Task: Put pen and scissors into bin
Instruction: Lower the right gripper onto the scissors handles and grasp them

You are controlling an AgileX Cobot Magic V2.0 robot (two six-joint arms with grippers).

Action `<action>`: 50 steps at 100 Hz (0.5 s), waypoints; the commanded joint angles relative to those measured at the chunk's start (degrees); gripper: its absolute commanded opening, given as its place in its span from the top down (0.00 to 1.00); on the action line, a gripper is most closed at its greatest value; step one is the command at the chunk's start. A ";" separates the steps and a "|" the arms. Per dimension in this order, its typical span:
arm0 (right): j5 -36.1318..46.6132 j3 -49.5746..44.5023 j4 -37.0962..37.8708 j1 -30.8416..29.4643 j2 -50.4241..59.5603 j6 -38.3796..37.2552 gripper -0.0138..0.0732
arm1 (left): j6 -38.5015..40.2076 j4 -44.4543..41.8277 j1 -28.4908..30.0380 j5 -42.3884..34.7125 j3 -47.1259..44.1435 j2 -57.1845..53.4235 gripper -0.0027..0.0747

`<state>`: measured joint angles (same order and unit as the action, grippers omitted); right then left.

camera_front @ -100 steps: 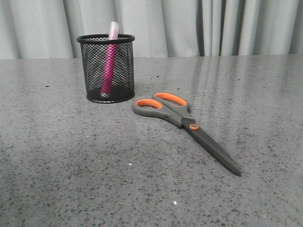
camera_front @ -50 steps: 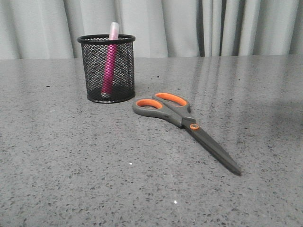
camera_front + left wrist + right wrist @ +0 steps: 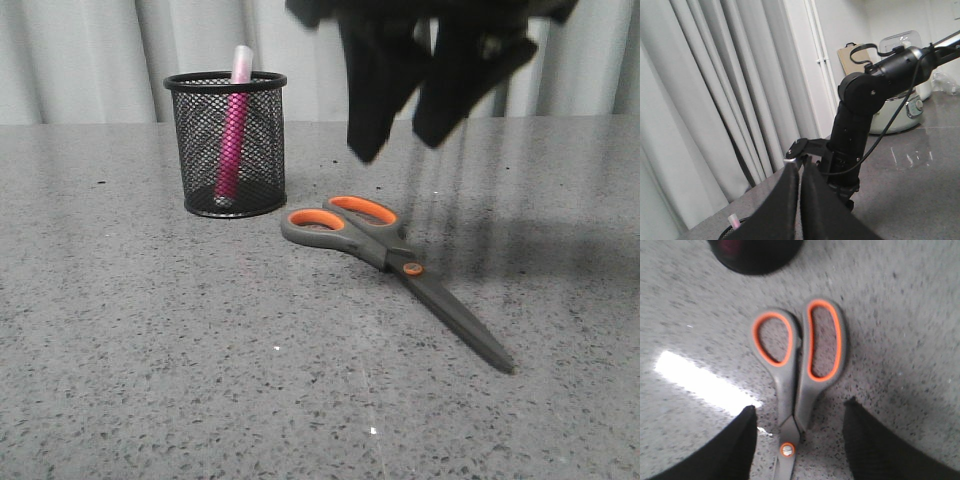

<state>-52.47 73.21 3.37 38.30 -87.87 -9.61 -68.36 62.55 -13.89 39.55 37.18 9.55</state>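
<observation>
The table [image 3: 150,340] is a grey speckled stone-like slab with a slight sheen. The bin [image 3: 226,143] is a round black wire-mesh cup with a solid rim and base, standing upright toward the rear left of the table. The pen [image 3: 231,140] stands inside it, its long axis near vertical and leaning slightly; the pink barrel shows through the mesh and the translucent whitish cap projects above the rim. The scissors [image 3: 392,262] lie flat on the table, closed, to the right of and nearer than the bin, apart from it. Their long axis runs diagonally: the grey handles with orange inner loops point toward the bin, the orange pivot sits mid-length, and the dark grey blades taper to a tip pointing toward the front right. The right end effector [image 3: 400,140] hangs above the handle end, clear of the scissors, its two black fingers partly open; in the right wrist view the textured fingertips [image 3: 715,450] flank the handle necks and pivot. The left end effector [image 3: 799,200] is raised away from the table, its fingers pressed together with only a thin seam between them, holding nothing.
</observation>
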 commanded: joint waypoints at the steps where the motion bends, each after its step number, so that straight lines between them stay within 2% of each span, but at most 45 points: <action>1: 0.83 2.06 1.08 -0.55 0.10 -1.32 0.37 | 0.70 1.43 -0.94 -1.35 1.17 1.40 0.99; 50: 1.85 2.19 0.55 -0.58 -6.51 -1.52 0.36 | 0.70 1.93 -3.07 -3.10 -2.76 1.40 0.99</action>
<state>-53.01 73.49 3.37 38.22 -95.69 -10.83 -68.32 61.74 -16.29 39.59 33.25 9.55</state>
